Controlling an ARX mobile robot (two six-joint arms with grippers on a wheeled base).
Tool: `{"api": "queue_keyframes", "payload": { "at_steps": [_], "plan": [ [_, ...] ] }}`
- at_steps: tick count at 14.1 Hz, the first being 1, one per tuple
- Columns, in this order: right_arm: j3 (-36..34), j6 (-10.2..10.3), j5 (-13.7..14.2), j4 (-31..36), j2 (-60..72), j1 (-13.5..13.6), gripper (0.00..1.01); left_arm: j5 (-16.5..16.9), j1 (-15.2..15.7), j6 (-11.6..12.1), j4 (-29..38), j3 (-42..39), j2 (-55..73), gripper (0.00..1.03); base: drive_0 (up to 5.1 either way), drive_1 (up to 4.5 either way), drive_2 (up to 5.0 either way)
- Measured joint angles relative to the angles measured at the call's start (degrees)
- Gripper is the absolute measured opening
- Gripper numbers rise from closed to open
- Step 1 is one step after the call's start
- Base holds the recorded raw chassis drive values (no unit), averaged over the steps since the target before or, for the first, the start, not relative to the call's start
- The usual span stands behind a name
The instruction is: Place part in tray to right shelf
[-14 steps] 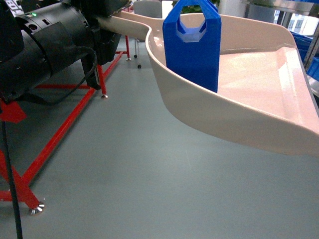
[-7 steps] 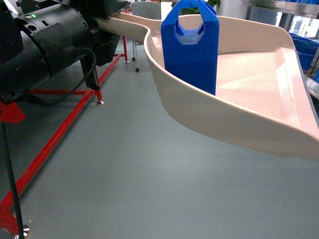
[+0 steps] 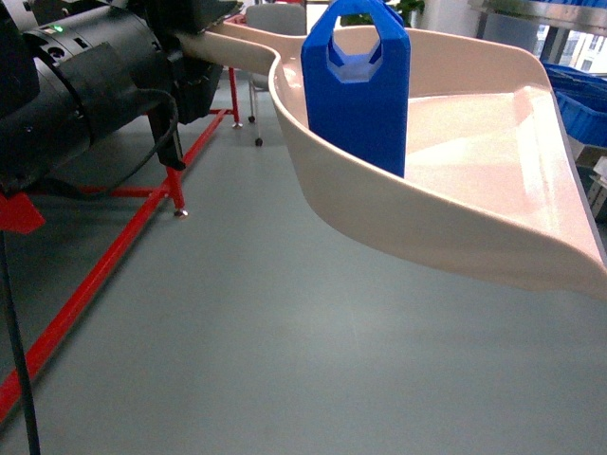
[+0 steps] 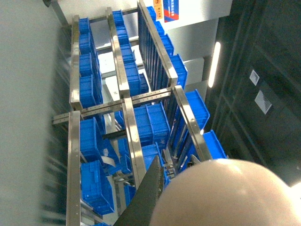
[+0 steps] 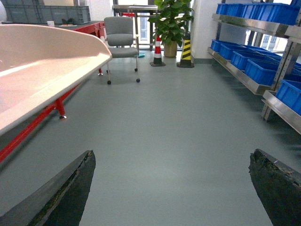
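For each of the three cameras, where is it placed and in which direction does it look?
Head: on the robot, slanting down at the grey floor, the tray carrying the upright part; the black left arm shows at left.
Left wrist: behind the tray's handle end, facing a steel shelf of blue bins; one dark finger shows.
Right wrist: low, facing along the floor toward a chair; both fingers of the open right gripper show.
Shared: the tray appears in all three.
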Motion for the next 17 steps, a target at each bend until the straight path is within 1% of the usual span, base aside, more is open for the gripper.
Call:
{"api": "queue_keyframes", "payload": {
  "at_steps": [17],
  "plan": [
    [0.00, 0.00, -0.04, 0.17, 0.00, 0.00, 0.98, 0.02, 0.00, -0.09, 0.09, 0.00, 0.00, 0.12, 0.0, 4.24, -4.3]
  ]
}}
